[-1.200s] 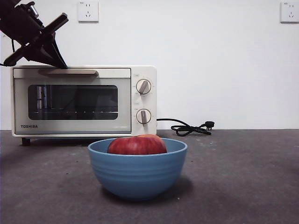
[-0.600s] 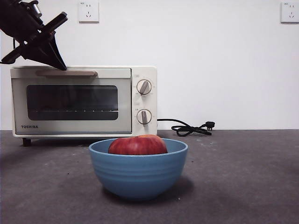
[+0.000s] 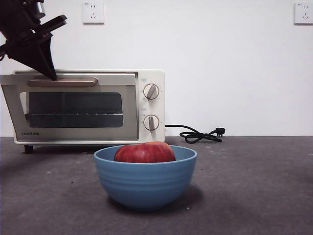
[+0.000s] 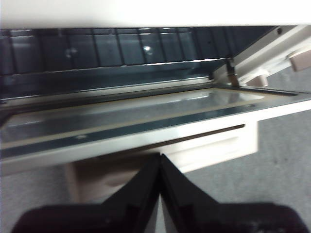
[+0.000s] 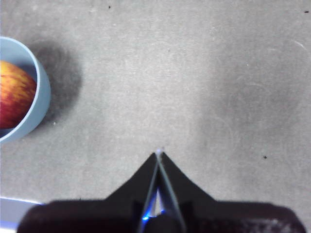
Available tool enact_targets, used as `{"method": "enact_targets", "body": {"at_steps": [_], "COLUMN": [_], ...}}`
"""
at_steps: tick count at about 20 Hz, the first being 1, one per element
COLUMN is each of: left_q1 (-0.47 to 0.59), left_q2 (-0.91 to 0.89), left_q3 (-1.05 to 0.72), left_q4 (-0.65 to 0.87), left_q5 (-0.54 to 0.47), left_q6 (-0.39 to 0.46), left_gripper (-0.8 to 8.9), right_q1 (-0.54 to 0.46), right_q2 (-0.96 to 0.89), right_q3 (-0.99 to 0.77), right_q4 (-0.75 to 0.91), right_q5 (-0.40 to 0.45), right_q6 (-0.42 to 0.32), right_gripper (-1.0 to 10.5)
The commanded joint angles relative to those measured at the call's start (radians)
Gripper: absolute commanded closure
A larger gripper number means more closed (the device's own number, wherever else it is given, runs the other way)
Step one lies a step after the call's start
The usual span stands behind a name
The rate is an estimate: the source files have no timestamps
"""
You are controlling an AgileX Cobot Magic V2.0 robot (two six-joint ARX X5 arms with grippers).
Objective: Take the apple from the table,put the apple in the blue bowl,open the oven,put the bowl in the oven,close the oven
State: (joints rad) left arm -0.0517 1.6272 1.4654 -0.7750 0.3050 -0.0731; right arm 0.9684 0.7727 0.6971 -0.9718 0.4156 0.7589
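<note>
**Oven door tipped ajar under the left claw; apple sits in the bowl**

Front view: the left claw [image 3: 48,73] reaches in from the upper left corner, its dark tip touching the beige bar handle [image 3: 62,82] of the TOSHIBA toaster oven [image 3: 88,107]. The door [image 3: 73,110] leans out at the top, hinged along its lower edge. Most of the arm is cut off by the picture's edge, and the jaw tips merge into one dark wedge here. Well in front of the oven, the blue bowl [image 3: 145,181] stands on the worktop [image 3: 254,191] with the apple [image 3: 145,152] inside, only its upper half showing above the rim. A black cord [image 3: 195,134] lies beside the oven.

Left wrist view: the left claw [image 4: 160,158] is pressed shut, its tip just behind the handle [image 4: 165,158], which is blurred. Past the tilted door [image 4: 146,121] the dark oven cavity [image 4: 107,53] shows.

Right wrist view: the right claw [image 5: 159,154] hangs closed and empty over bare worktop [image 5: 194,73]. The bowl [image 5: 36,104] and apple [image 5: 14,94] lie apart from it, cut off at the picture's edge.
</note>
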Motion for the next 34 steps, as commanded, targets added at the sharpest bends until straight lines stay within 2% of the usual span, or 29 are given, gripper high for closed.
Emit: {"method": "enact_targets", "body": {"at_steps": [1, 5, 11, 20, 26, 34], "left_q1": [0.004, -0.008, -0.033, -0.063, -0.113, -0.158], "left_q2": [0.021, 0.016, -0.038, -0.039, -0.047, -0.082], "left_q3": [-0.039, -0.09, -0.263, -0.301, -0.471, -0.491], "left_q4": [-0.014, 0.003, 0.132, 0.146, 0.286, 0.265], "left_q5": [-0.04, -0.038, -0.04, -0.044, -0.044, -0.043], "left_q6": [0.025, 0.024, -0.016, -0.021, -0.06, -0.061], "left_gripper": [8.19, 8.19, 8.19, 8.19, 8.19, 8.19], "right_q1": [0.001, 0.001, 0.001, 0.001, 0.001, 0.001], "right_q2": [-0.001, -0.001, -0.001, -0.001, -0.001, -0.001], "right_q3": [-0.009, -0.009, -0.009, -0.009, -0.009, -0.009], "right_q4": [0.003, 0.002, 0.002, 0.002, -0.01, -0.028], "right_q5": [0.005, 0.004, 0.005, 0.005, 0.005, 0.001], "right_q6": [-0.011, -0.011, -0.03, -0.037, -0.037, -0.037], "right_gripper": [9.6, 9.6, 9.6, 9.6, 9.6, 9.6]}}
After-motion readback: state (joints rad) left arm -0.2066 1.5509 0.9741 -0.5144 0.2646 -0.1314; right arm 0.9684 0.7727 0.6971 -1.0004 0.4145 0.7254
